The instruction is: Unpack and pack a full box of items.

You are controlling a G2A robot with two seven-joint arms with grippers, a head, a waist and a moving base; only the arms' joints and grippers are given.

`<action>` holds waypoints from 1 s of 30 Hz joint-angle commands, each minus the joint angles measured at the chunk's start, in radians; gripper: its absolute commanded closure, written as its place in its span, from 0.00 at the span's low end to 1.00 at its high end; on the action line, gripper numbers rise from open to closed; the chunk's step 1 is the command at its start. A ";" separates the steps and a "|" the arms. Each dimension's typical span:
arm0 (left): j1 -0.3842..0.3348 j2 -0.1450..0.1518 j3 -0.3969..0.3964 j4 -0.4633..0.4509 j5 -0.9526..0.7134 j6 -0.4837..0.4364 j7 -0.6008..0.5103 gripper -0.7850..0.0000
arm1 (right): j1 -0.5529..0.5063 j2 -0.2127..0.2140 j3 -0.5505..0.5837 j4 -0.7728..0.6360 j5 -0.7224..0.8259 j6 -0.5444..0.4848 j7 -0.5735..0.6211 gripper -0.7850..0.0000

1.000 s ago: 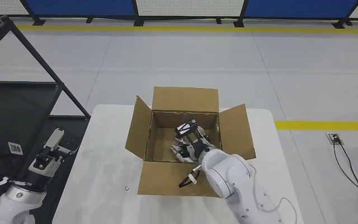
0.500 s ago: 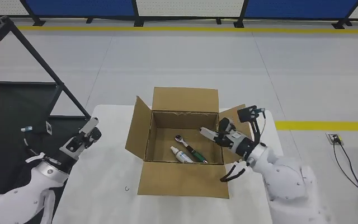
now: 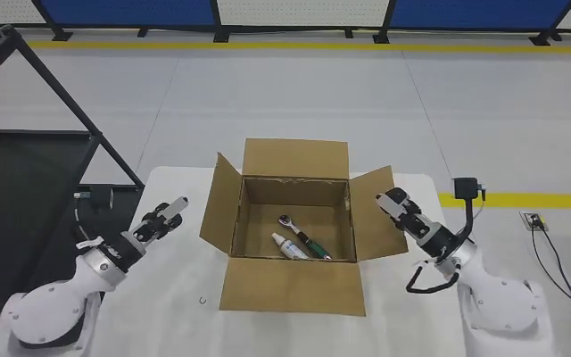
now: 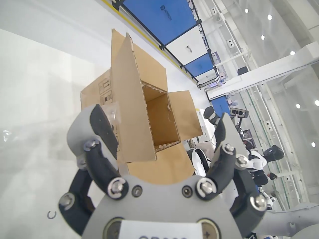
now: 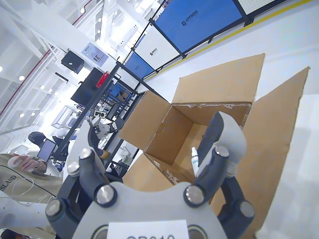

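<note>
The left hand (image 3: pixel 172 208) and right hand (image 3: pixel 391 197) hang spread, empty, either side of the box (image 3: pixel 290 287); reaching in (flaps (image 3: pixel 370 225) splay outward), either could catch one and shove the box.

Your cardboard box (image 3: pixel 290 287) stands upright midway along the bench (image 3: pixel 169 294), its back wall toward the far edge. All four flaps are open and splayed outward. On its floor you have two items. A ratchet wrench (image 3: pixel 305 236) lies with its head toward the back wall and its dark handle slanting to the box's front right corner. A small white bottle (image 3: pixel 287 246) lies on its side just beside it, roughly parallel.
</note>
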 commanded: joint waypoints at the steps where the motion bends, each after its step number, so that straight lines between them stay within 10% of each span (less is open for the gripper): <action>1: -0.019 0.001 0.028 0.010 0.009 0.026 0.000 0.00 | -0.003 0.002 0.002 0.007 0.008 0.004 -0.027 0.00; 16: -0.216 0.008 0.222 0.107 0.078 0.097 -0.134 0.00 | 0.115 0.053 0.104 0.184 -0.073 0.166 0.042 0.00; 30: -0.356 -0.002 0.401 0.137 0.045 0.166 -0.223 0.00 | 0.165 0.079 -0.008 0.290 0.078 0.057 0.236 0.00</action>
